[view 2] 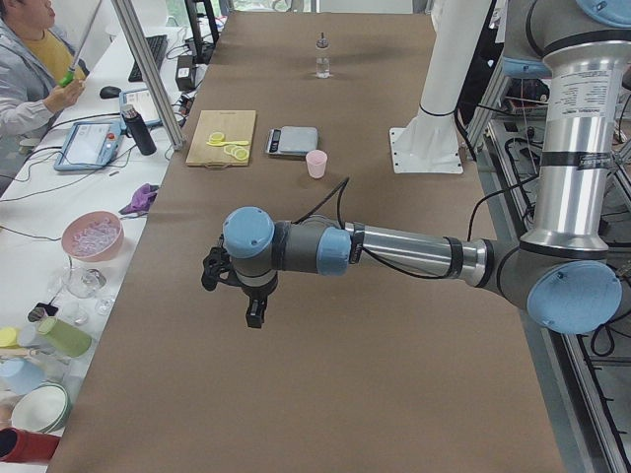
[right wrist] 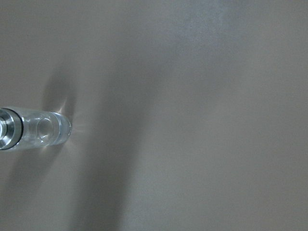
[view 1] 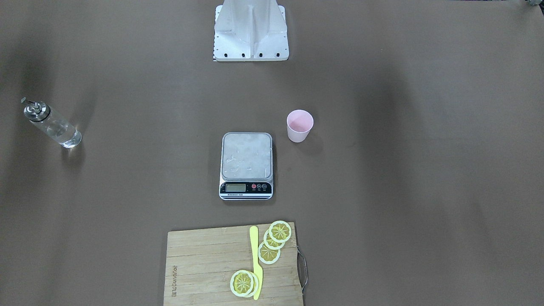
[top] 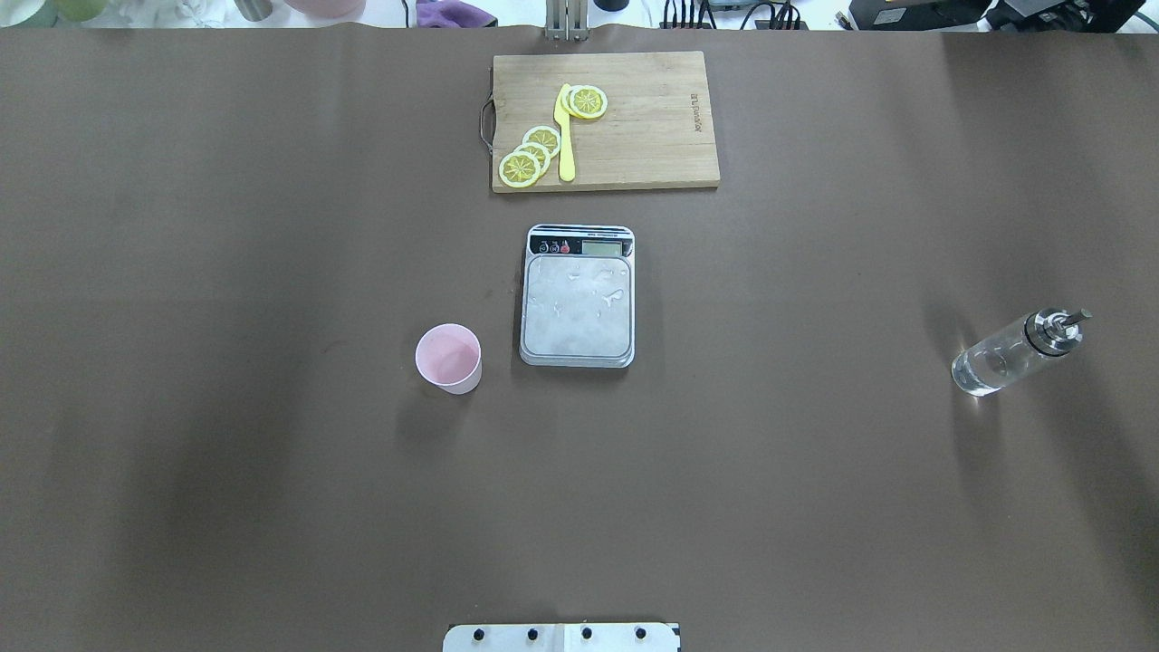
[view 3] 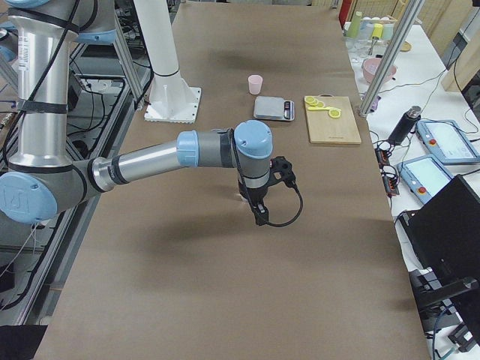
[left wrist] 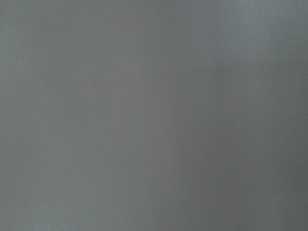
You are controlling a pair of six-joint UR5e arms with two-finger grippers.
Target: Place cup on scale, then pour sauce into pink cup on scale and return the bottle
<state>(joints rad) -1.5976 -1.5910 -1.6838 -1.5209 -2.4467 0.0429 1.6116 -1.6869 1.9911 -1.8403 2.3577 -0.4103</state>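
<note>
Standing left of the silver steel kitchen scale (top: 577,312), the pale pink plastic cup (top: 448,359) looks light and tippy; grip its wall gently. You cannot tell whether left tool (view 2: 254,317) or right tool (view 3: 259,216) is clenched.

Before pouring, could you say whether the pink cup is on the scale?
No: the pink cup stands upright beside the scale, apart.

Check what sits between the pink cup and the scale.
Nothing. The overhead view shows only bare brown table cover between the cup and the scale, which stand apart.
</note>
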